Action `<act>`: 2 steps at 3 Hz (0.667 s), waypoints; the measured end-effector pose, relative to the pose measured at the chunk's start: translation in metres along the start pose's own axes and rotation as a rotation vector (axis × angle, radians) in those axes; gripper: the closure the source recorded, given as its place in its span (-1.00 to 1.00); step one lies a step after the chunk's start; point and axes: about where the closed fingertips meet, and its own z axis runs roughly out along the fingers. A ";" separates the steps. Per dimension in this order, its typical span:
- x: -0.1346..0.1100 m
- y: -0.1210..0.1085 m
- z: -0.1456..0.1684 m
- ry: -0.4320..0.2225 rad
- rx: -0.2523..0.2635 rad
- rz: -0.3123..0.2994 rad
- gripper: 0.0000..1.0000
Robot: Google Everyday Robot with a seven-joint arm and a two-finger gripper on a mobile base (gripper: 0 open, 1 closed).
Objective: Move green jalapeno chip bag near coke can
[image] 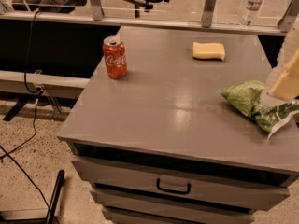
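Observation:
The green jalapeno chip bag (pixel 252 104) lies crumpled on the grey cabinet top (pixel 177 106) near its right edge. The coke can (pixel 115 57) stands upright near the top's left edge, far from the bag. My gripper (pixel 282 85) comes in from the right edge of the view, cream-coloured, well above the height of the bag and not touching it. Most of the gripper is cut off by the frame.
A yellow sponge (pixel 209 50) lies at the back of the top. A clear water bottle (pixel 252 6) stands on the ledge behind. Drawers with a dark handle (pixel 173 186) are below the front edge. Cables and a chair base sit on the floor at the left.

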 end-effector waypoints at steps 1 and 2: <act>0.000 0.000 0.000 0.000 0.000 0.000 -1.00; 0.000 0.000 0.000 0.002 0.001 -0.001 -1.00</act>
